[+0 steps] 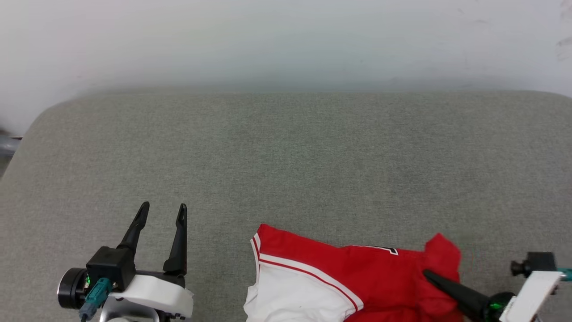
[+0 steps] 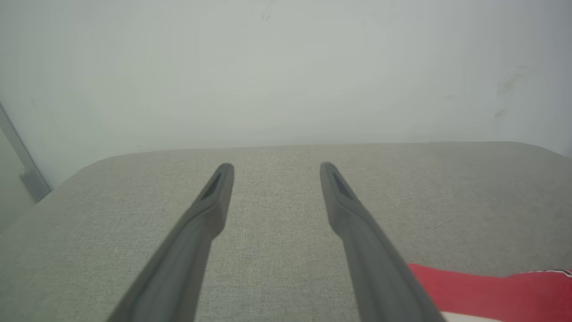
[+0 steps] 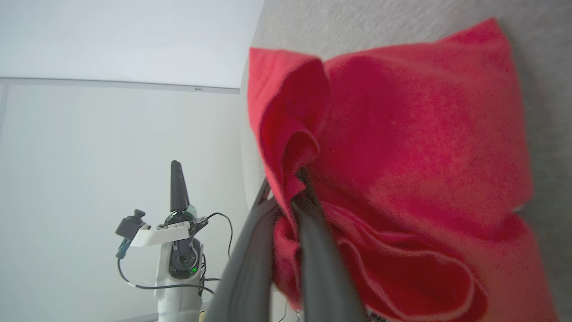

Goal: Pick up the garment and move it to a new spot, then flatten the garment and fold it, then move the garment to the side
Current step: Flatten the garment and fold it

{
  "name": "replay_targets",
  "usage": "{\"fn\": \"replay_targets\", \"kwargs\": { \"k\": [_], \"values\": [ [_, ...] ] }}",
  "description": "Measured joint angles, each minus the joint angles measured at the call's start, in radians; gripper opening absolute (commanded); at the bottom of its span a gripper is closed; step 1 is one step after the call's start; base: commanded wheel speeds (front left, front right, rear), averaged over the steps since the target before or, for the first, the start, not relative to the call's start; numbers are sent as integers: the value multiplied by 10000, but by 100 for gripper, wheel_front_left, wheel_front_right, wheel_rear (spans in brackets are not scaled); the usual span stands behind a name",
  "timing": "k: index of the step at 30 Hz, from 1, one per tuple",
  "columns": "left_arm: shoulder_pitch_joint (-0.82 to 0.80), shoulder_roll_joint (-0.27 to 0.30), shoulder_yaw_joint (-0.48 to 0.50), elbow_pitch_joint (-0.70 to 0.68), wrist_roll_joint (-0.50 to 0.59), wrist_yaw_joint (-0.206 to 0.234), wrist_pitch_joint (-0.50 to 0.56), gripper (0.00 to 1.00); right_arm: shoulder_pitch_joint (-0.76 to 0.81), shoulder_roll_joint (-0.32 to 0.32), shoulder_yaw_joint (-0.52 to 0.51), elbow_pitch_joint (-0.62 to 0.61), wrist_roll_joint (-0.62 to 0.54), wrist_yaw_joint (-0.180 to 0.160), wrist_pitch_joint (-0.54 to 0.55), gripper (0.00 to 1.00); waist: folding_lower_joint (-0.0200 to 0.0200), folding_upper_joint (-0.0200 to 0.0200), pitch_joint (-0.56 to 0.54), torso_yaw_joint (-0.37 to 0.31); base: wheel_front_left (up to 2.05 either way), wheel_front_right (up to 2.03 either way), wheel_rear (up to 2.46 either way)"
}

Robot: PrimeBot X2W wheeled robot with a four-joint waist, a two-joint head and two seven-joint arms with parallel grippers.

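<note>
The garment (image 1: 353,277), red with a white panel and striped trim, lies at the near edge of the grey surface, right of centre. My right gripper (image 1: 428,273) is shut on its right red edge, and in the right wrist view the red fabric (image 3: 402,147) bunches around the closed fingers (image 3: 313,223). My left gripper (image 1: 163,211) stands open over bare grey cloth at the lower left, well left of the garment. In the left wrist view its two fingers (image 2: 214,197) spread wide, with a strip of the garment (image 2: 491,290) at the lower right.
The grey fabric-covered surface (image 1: 286,161) stretches wide ahead to a pale wall (image 1: 286,40). Its rounded far-left corner (image 1: 40,120) drops off beside a metal rail (image 1: 6,145).
</note>
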Motion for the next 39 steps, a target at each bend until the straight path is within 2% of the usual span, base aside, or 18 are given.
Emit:
{"fn": "replay_targets", "kwargs": {
  "k": [3,5,14,18,24,25,26,27,34,39],
  "values": [
    [-149,-35,-65,19,8,-61,0,100,24,27,1164,286,1601,0,-520,0,0,0,58,213,0,0,0],
    [-249,-63,-94,58,13,-81,0,100,2,27,1868,322,2263,0,-955,0,0,0,119,368,0,0,0],
    [-787,-211,-186,153,48,-238,0,100,-531,35,4915,316,3561,0,-2272,0,1,0,690,1024,0,0,0],
    [-952,-334,-115,186,79,-245,0,100,-871,42,5787,362,3471,0,-2637,0,1,0,1087,1218,0,0,0],
    [-1197,-585,36,219,190,-422,0,100,-1356,33,6142,993,2146,0,-3538,0,1,0,1637,1387,0,0,0],
    [-1228,-635,61,245,236,-451,0,100,-1415,35,6161,1026,1998,0,-3708,19,1,0,1705,1398,0,0,0],
    [-1266,-685,98,270,261,-510,0,100,-1462,38,6215,1074,1881,0,-3818,56,1,0,1758,1406,0,0,0],
    [-1300,-731,125,290,282,-531,0,100,-1499,38,6270,1097,1812,0,-3854,100,1,0,1796,1408,0,0,0],
    [-1300,-819,370,493,495,-736,0,100,-1675,-221,6268,523,1501,-2,-4397,100,1,0,1695,1229,0,0,0],
    [-1206,-834,476,556,627,-773,-2,100,-1821,-573,6059,-474,268,0,-5933,100,0,0,1428,994,0,0,0]
  ]
}}
